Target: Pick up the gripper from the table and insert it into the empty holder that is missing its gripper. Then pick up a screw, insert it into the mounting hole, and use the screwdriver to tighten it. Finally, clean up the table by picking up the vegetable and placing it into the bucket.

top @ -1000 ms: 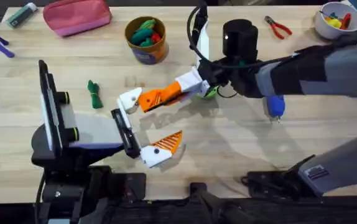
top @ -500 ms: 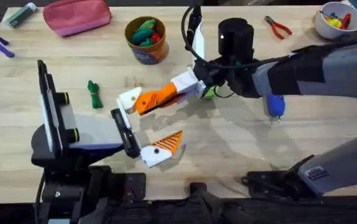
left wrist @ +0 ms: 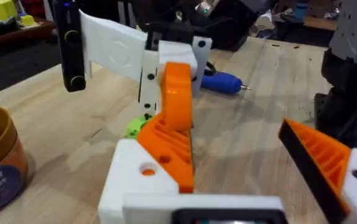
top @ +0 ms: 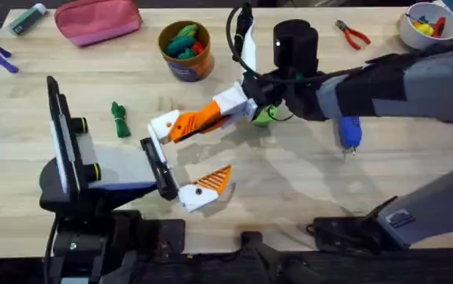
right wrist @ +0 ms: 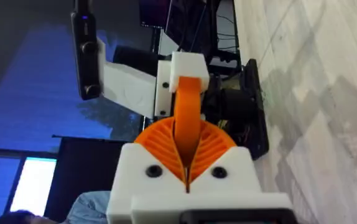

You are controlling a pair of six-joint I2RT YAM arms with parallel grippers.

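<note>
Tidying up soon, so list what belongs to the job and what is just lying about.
Job: gripper, holder, screwdriver, vegetable, bucket, green dish of screws.
Lying about: pink pouch, pliers, bowl.

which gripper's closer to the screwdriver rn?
Right. The right gripper is the nearer, its arm passing beside the screwdriver; the left gripper sits farther across the table.

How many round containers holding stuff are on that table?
3: the brown-orange bucket at the table's far middle, holding colourful toys, a white bowl at the far right corner, and the green dish of screws. Others may be hidden.
</note>
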